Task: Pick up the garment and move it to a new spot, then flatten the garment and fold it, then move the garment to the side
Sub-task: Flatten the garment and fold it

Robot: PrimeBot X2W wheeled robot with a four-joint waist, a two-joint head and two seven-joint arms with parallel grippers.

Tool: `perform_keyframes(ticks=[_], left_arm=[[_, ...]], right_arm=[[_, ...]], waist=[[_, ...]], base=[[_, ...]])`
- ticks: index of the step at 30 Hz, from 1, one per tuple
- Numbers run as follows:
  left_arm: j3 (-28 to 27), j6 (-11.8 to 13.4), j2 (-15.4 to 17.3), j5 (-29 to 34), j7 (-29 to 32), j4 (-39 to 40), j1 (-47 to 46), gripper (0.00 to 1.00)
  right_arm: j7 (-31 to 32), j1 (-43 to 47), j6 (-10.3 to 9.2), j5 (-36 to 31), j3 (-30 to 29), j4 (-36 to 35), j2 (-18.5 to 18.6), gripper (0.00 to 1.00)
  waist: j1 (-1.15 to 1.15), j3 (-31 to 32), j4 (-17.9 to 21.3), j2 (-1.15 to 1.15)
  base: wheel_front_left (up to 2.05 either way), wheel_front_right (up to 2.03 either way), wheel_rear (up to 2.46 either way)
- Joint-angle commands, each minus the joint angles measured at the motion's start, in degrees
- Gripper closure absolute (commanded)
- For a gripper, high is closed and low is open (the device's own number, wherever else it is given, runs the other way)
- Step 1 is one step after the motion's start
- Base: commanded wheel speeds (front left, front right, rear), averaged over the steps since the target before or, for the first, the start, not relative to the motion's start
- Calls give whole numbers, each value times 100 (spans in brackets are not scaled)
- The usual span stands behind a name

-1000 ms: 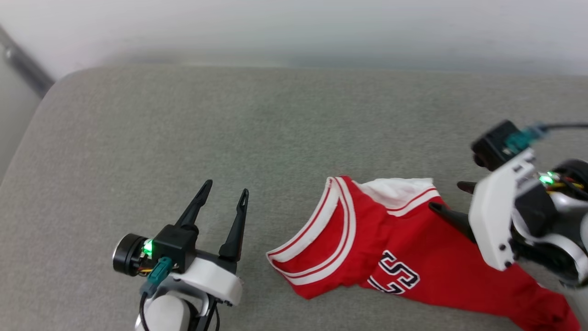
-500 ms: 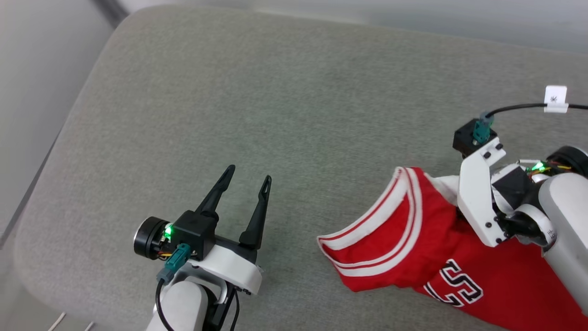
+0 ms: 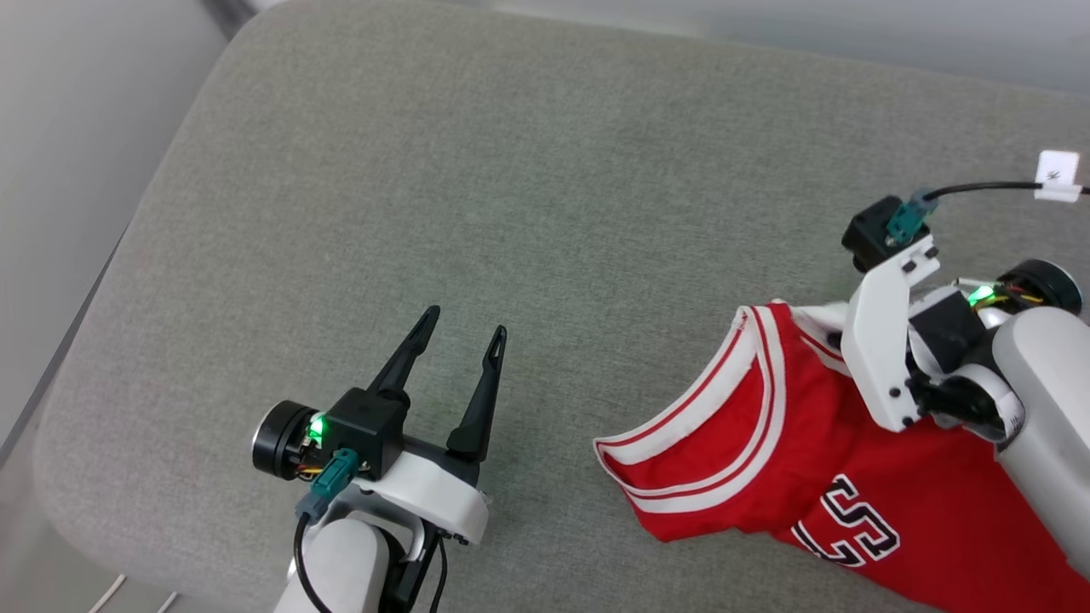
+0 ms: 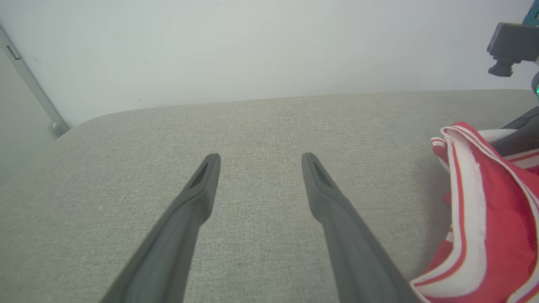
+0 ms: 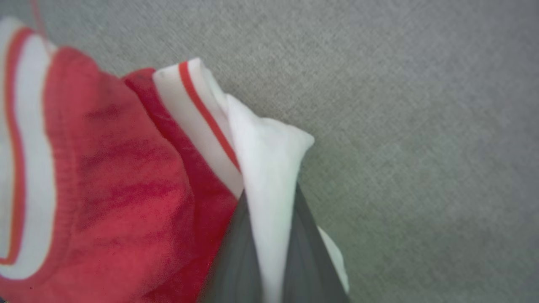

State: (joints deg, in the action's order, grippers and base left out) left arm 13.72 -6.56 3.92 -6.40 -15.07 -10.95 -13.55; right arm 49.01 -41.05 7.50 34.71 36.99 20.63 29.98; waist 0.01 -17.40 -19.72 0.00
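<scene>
The garment (image 3: pixel 766 443), a red jersey with red-and-white striped trim and black white-outlined characters, lies crumpled at the lower right of the grey cushion (image 3: pixel 511 187). My right gripper (image 5: pixel 271 198) is shut on a fold of its white sleeve (image 5: pixel 265 160), which stands up between the dark fingers. In the head view the white right wrist bracket (image 3: pixel 886 358) hides those fingers. My left gripper (image 3: pixel 467 322) hovers open and empty over bare cushion, left of the jersey. In the left wrist view the left gripper (image 4: pixel 260 158) points at the cushion, with the garment (image 4: pixel 484 210) at the right edge.
The cushion's rounded left edge (image 3: pixel 102 281) drops to a pale floor. A pale wall (image 4: pixel 252 50) rises behind its far edge. A black cable with a white tag (image 3: pixel 1058 175) runs off the right wrist camera.
The head camera has shifted, so the whole picture moved. My right gripper, open beside the white sleeve earlier, has come down and shut on it. The left gripper stays open.
</scene>
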Motion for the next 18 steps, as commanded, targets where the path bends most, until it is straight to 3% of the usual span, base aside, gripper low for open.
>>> perform_keyframes(ticks=[1,6,12,18], left_arm=[[-37,-12,35,33,-15,-12,24,0],[-98,-11,95,73,-15,-22,138,0],[-130,-5,135,107,-15,3,225,0],[-162,2,164,112,-15,53,230,0]], right_arm=[[-309,-111,-2,169,-175,-44,-98,100],[-895,-131,-2,559,-578,-407,-162,100],[-1204,41,-3,761,-1061,-851,28,100],[-1464,294,-2,241,-1966,-782,292,100]], waist=[[-1,178,173,0],[-1,448,456,0],[-1,612,710,0],[-1,590,898,0]], base=[[0,0,0],[0,0,0],[0,0,0],[0,0,0]])
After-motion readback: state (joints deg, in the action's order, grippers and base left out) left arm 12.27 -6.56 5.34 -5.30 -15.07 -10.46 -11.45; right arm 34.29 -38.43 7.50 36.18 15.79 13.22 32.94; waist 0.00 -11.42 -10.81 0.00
